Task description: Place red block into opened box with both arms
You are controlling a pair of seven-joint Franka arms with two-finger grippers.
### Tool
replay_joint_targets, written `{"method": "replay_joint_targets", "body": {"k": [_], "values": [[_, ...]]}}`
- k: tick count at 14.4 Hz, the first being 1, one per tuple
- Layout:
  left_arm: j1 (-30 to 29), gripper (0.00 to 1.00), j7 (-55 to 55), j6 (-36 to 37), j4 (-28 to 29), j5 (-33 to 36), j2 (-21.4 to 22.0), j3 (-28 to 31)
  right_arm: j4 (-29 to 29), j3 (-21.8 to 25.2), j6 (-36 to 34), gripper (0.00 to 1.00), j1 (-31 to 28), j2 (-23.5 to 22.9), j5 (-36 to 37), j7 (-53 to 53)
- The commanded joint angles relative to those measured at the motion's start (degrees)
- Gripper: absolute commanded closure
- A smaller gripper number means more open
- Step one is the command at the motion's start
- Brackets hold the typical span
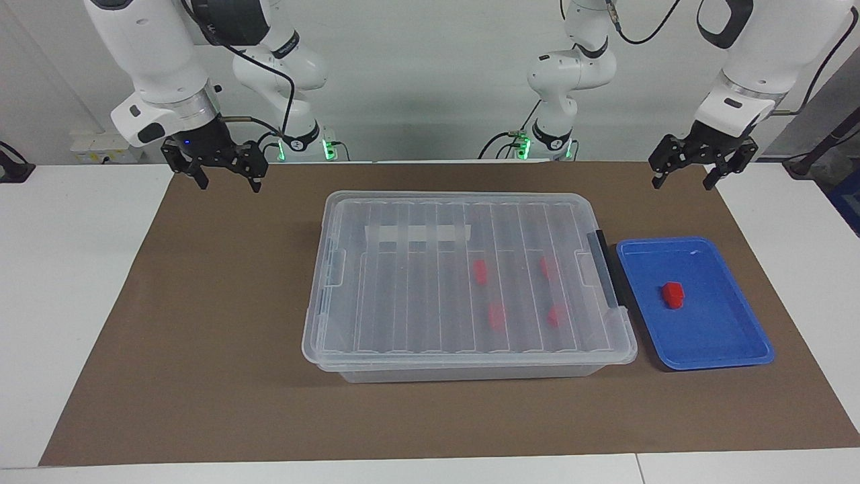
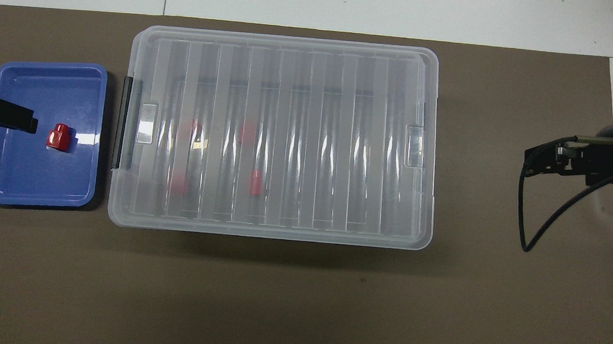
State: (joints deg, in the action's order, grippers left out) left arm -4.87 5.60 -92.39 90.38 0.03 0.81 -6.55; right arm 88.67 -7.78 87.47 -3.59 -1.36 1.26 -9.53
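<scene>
Both pincers hang spread and empty: left pincer (image 1: 692, 169) over the bench edge near the blue tray (image 1: 732, 349), right pincer (image 1: 225, 168) toward its own end. Red block (image 1: 672, 294) sits in the tray beside the box (image 1: 463, 286), lid still on. Nothing begun, I judge; lid must open first.

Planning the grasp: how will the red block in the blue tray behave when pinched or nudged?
The red block looks like hard, glossy plastic, so probably stiff, light and a bit slippery. It sits on a flat base in the blue tray, so a nudge likely slides it rather than rolls it.
</scene>
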Motion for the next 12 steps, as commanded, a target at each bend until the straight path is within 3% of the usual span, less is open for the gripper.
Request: {"method": "replay_joint_targets", "body": {"k": [1,5,12], "values": [[0.04,0.00,-0.15,0.28,0.76,-0.21,0.77,0.22,1.77,-0.22,0.51,0.00,-0.54,1.45,-0.73,-0.57],[0.04,0.00,-0.15,0.28,0.76,-0.21,0.77,0.22,1.77,-0.22,0.95,0.00,-1.50,1.36,-0.82,-0.31],[0.04,0.00,-0.15,0.28,0.76,-0.21,0.77,0.22,7.12,-0.48,12.36,0.03,1.03,1.18,-0.73,-1.54]]}}
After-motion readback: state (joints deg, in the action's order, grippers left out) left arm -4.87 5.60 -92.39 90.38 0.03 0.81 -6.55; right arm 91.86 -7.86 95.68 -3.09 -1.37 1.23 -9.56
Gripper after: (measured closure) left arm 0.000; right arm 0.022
